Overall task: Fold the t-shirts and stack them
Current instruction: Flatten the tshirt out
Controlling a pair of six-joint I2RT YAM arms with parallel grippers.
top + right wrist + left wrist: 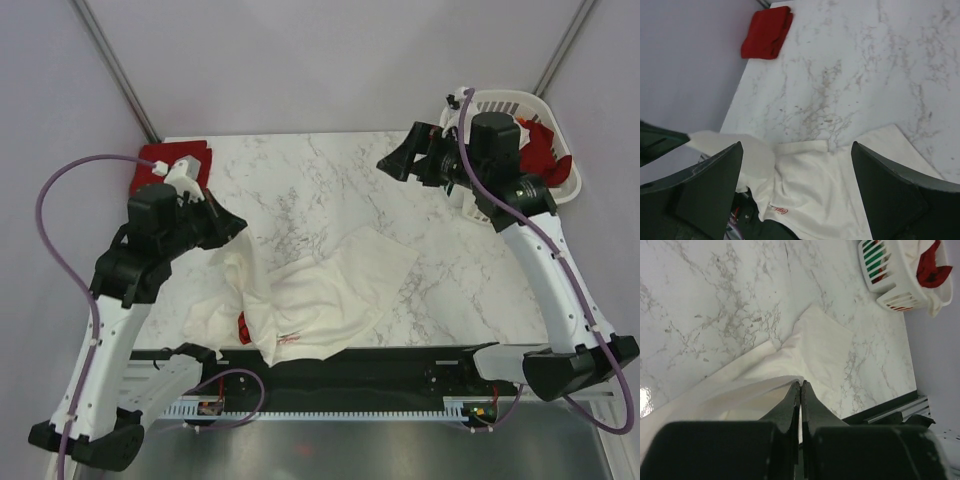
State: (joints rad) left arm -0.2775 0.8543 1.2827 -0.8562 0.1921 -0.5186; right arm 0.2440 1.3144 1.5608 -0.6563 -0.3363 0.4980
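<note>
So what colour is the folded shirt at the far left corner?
The folded shirt is plain red, clearest in the right wrist view.

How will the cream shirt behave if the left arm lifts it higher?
Probably floppy: the cream shirt sags in folds from the left gripper. Likely light: one pinch holds its edge up. The rest would probably drag across the table.

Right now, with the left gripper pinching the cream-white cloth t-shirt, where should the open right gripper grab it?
Probably the flat squared corner of the cream-white t-shirt pointing toward the white slatted basket. Come from above on the right gripper's side: it lies smooth on bare marble, far from the left gripper's pinch.
</note>
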